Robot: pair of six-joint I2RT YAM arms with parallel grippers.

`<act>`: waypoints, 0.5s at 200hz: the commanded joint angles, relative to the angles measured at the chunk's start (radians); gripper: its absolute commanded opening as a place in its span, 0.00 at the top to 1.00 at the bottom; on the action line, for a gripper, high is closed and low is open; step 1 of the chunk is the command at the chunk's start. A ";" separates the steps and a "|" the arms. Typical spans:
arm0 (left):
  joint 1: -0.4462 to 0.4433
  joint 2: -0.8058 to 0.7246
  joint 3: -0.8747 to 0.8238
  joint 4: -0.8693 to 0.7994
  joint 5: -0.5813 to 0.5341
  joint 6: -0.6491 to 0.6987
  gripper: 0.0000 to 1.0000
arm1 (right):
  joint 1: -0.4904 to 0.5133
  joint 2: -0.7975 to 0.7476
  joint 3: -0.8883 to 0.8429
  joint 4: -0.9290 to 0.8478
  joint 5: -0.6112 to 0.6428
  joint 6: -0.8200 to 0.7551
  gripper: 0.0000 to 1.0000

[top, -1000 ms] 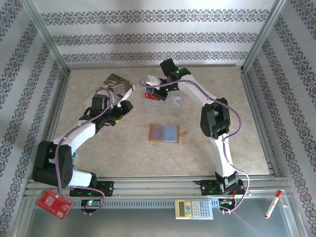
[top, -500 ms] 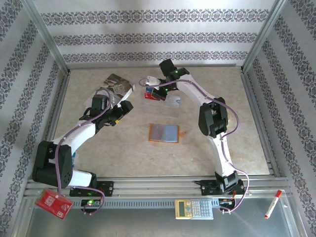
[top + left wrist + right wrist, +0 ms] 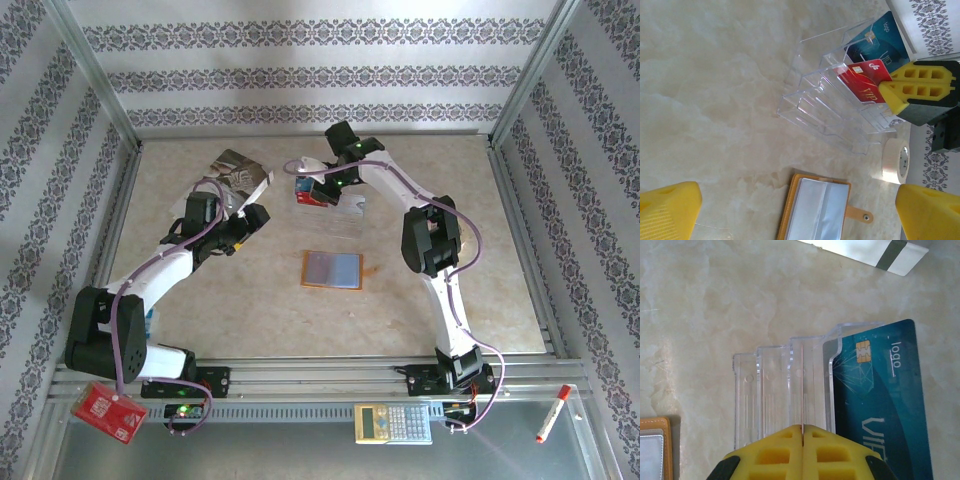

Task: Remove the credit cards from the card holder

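Observation:
The card holder (image 3: pixel 332 269) lies open on the table, an orange wallet showing its blue-grey plastic pockets (image 3: pixel 816 210). My right gripper (image 3: pixel 316 188) is shut on a red credit card (image 3: pixel 863 81). It holds the card edge-on between its yellow fingertips (image 3: pixel 802 428), above a middle slot of a clear tiered stand (image 3: pixel 769 392). A blue credit card (image 3: pixel 880 405) stands in the stand's rear slot. My left gripper (image 3: pixel 243 222) is open, left of the stand, with nothing between its yellow fingers (image 3: pixel 667 212). The wallet lies below the left gripper (image 3: pixel 797 200) in the left wrist view.
A white glossy booklet (image 3: pixel 238 170) lies at the back left, its corner (image 3: pixel 875 252) just beyond the stand. A roll of tape (image 3: pixel 896 160) sits beside the stand. A calculator (image 3: pixel 392 424), a red packet (image 3: pixel 108 412) and a marker (image 3: pixel 552 413) rest on the near ledge.
My right gripper has shifted slightly toward the clear stand with the red card in it. The left arm has not moved.

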 commanded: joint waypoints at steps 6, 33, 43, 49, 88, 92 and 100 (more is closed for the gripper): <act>0.017 -0.018 -0.014 -0.013 0.009 -0.007 0.00 | -0.006 0.009 0.038 -0.037 -0.038 0.004 0.91; 0.017 -0.018 -0.013 -0.011 0.009 -0.008 0.00 | -0.007 0.003 0.055 -0.031 -0.060 0.025 0.88; 0.017 -0.019 -0.014 -0.013 0.011 -0.008 0.00 | -0.008 0.004 0.063 -0.032 -0.067 0.030 0.91; 0.017 -0.018 -0.013 -0.013 0.011 -0.009 0.00 | -0.006 0.006 0.066 -0.032 -0.070 0.034 0.92; 0.017 -0.024 -0.014 -0.017 0.015 -0.007 0.00 | 0.006 0.034 0.078 -0.043 -0.064 0.033 0.94; 0.018 -0.024 -0.013 -0.018 0.014 -0.005 0.00 | 0.006 0.036 0.077 -0.044 -0.064 0.033 0.94; 0.017 -0.028 -0.014 -0.019 0.013 -0.005 0.00 | 0.006 0.040 0.076 -0.045 -0.063 0.033 0.94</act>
